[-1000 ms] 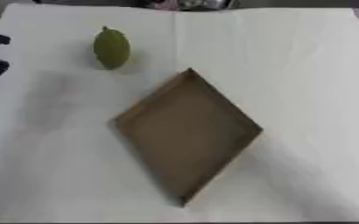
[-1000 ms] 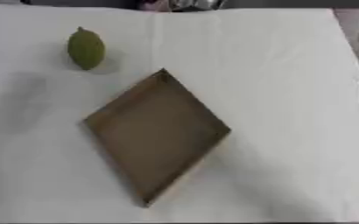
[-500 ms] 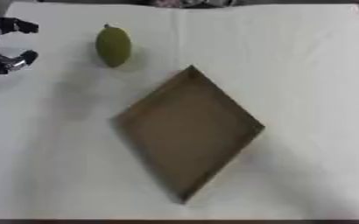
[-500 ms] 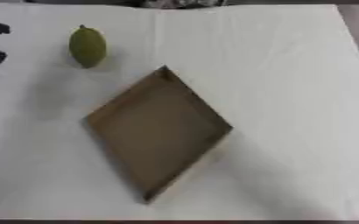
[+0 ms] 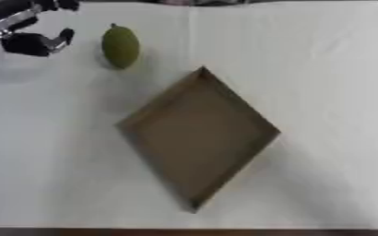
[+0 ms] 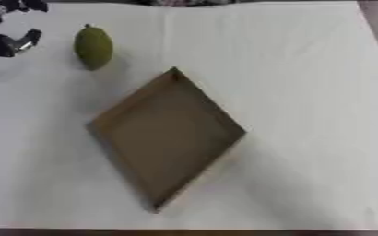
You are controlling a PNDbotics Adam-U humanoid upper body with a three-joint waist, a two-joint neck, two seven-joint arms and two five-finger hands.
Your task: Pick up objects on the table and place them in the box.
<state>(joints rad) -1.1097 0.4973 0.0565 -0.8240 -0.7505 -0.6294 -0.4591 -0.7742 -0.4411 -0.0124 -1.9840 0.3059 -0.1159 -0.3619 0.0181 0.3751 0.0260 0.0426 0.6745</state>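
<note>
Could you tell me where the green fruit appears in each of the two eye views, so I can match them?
Left eye view: the green fruit lies upper left, just right of the left robot hand and apart from it.
Right eye view: it sits upper left too, nearer the picture's left edge.
Shared landmark: the brown box; its far corner points up beside the fruit in both views.

The left hand hovers at the upper left (fingers spread, holding nothing).

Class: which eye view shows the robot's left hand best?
The left eye view: the left hand shows there with fingers spread beside the green fruit. The right eye view crops it at the edge.
</note>
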